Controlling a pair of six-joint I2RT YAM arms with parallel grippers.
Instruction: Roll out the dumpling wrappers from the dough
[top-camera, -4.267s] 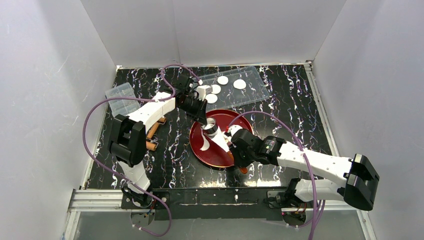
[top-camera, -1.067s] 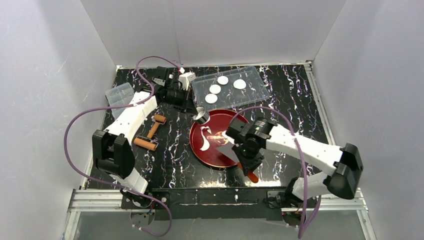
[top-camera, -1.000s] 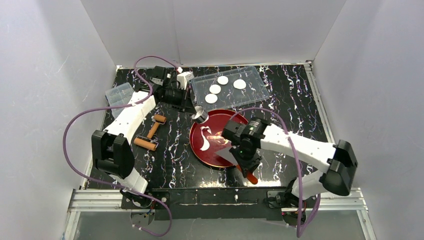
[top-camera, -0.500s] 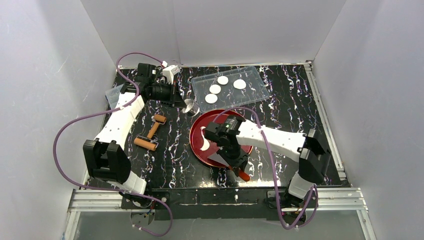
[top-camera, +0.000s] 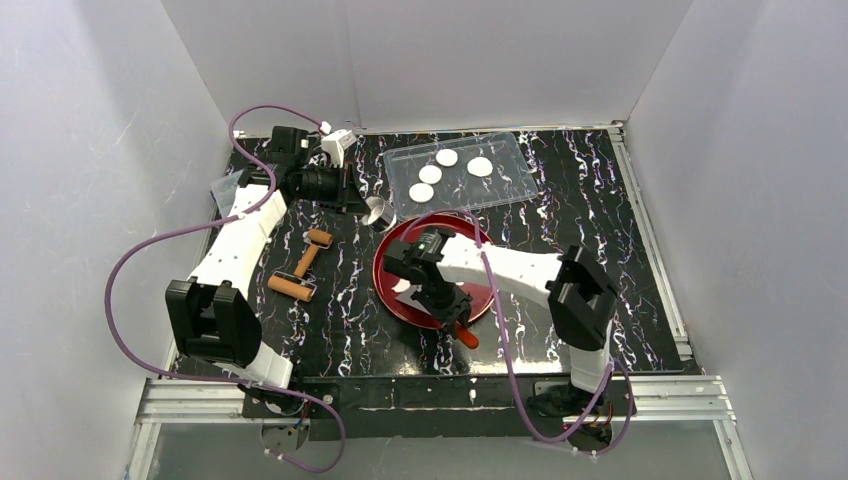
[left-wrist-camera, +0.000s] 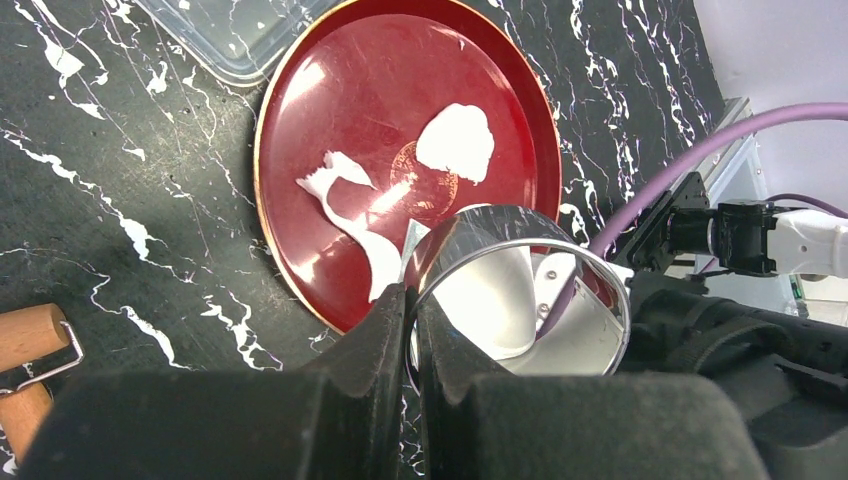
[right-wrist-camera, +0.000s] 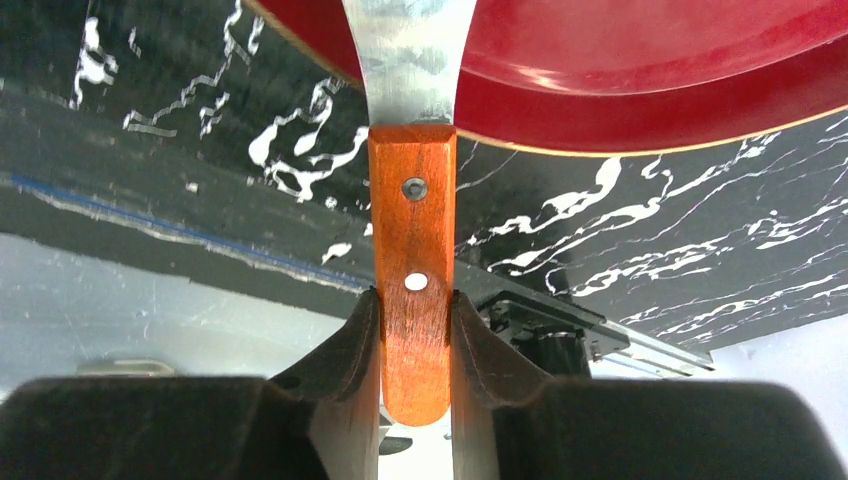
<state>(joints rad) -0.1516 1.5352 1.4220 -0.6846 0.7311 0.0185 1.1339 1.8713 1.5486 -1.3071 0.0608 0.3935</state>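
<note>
Nearest to us, the right gripper (right-wrist-camera: 415, 330) has its fingers clamped on the wooden handle of a scraper (right-wrist-camera: 412, 210). The scraper's metal blade reaches in over the near rim of the red plate (top-camera: 385, 290).

On that plate sits the dough (left-wrist-camera: 455, 140). There's one rounded white patch near the middle and a thin ragged strip curling off to its left, and the two lie apart.

Over to the left of the plate, a wooden roller (top-camera: 305, 262) lies flat on the black marbled table (top-camera: 600, 250), well clear of both arms.

Moving back now, the left gripper (left-wrist-camera: 412, 310) has its fingers pressed together on the thin wall of a shiny metal ring cutter (left-wrist-camera: 520, 290). The cutter sits just off the plate's far-left rim, and whether it touches the table, I can't tell.

Farthest out, a clear tray (top-camera: 510, 165) lies along the back. In it are four dumpling wrappers (top-camera: 430, 174), neat white discs grouped toward its left half, each separate from the others.
</note>
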